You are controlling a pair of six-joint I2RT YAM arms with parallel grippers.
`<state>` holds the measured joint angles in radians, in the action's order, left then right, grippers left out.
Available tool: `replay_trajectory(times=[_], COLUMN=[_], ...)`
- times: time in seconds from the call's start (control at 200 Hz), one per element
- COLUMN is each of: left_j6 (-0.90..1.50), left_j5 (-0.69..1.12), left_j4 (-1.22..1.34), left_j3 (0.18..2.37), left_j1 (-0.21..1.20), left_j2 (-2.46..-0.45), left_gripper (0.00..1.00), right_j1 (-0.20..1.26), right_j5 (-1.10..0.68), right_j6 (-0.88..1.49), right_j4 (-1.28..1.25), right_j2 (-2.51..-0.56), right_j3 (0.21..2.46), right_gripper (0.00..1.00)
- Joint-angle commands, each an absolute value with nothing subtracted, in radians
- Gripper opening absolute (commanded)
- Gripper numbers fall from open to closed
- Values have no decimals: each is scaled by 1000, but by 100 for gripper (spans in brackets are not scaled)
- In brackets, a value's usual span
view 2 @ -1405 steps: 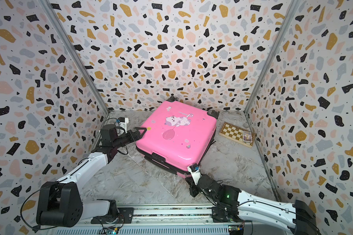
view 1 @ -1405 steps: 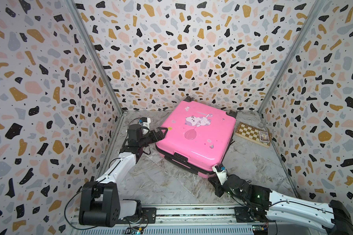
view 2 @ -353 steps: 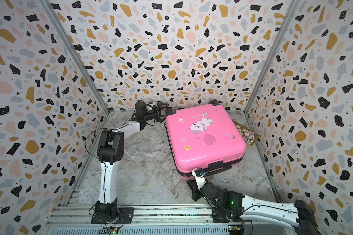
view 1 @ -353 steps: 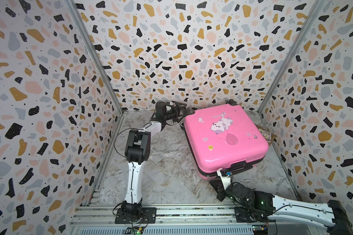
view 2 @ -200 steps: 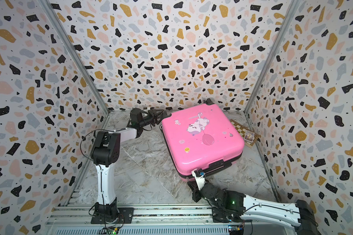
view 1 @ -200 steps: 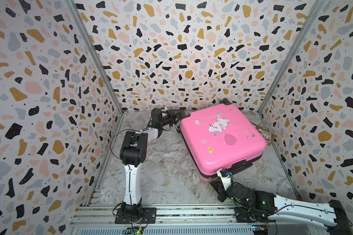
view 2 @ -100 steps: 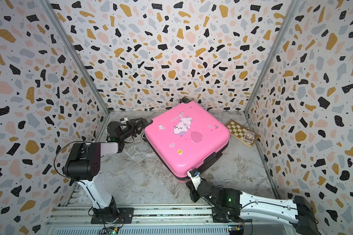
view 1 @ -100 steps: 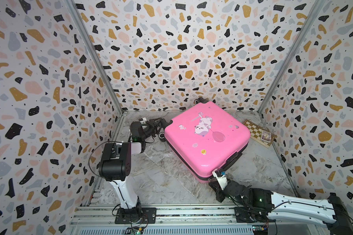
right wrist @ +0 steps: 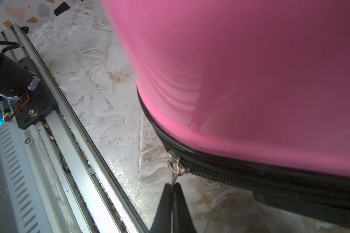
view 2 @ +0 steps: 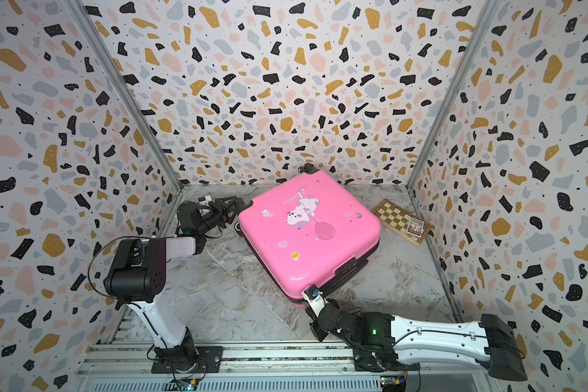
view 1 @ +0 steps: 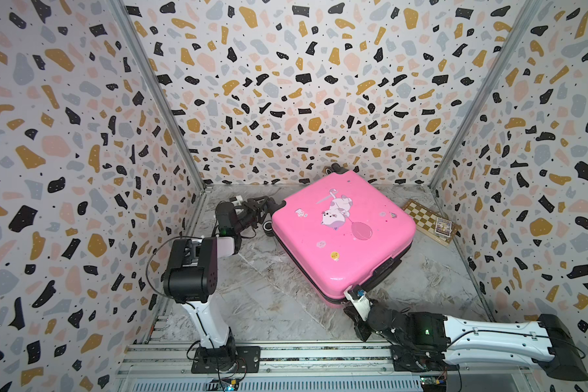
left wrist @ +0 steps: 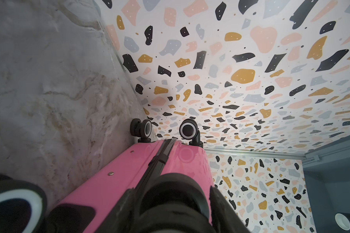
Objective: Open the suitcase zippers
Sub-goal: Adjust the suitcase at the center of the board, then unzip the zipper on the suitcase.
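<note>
Right wrist view: the right gripper (right wrist: 172,193) is seen with its two black fingers pressed together on the thin metal zipper pull (right wrist: 175,168). The pull hangs from the black zipper band (right wrist: 240,179) at a rounded corner of the pink suitcase (right wrist: 240,70). Only the very tip of the pull is pinched. In the left wrist view, the left gripper (left wrist: 171,196) is closed around a black wheel (left wrist: 170,181) at another corner, so the case is held from two sides.

In both top views the suitcase is shown lying flat and turned diagonally, at the back middle of the floor (view 1: 269,305), with one corner pointed at the front rail (view 1: 286,354).

Several things could go wrong from here. The pull could slip free, since so little of it is gripped. The slider could be jammed on the tight curve of the corner if it is dragged at an angle to the band. If the wheel were let go, the whole case would likely be dragged along instead of being unzipped, and a wooden chessboard (view 1: 428,220) near its far right corner could be struck.

The floor is a grey, marble-patterned sheet, scuffed and probably slippery. The space is closed in by walls (view 1: 302,85) printed with black, ochre, pink and grey flecks.
</note>
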<state>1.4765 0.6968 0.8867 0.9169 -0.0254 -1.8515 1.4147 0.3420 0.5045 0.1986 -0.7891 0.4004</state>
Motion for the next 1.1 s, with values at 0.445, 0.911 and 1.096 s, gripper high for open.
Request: replay_trajectory(times=[0.445, 0.911, 1.096], left_j6=[1400, 1350, 1292], left_j5=[732, 678, 622], left_j4=[972, 931, 838], left_j3=[792, 588, 511], left_j1=[-29, -78, -81], left_j2=[-1741, -1560, -1446], left_gripper=[42, 43, 44], right_j1=[1294, 736, 680], right_j5=[217, -49, -99], right_j6=[452, 283, 260], right_j4=[269, 212, 200], right_j2=[-959, -1014, -1006], right_j3=[557, 568, 555], right_gripper=[0, 0, 0])
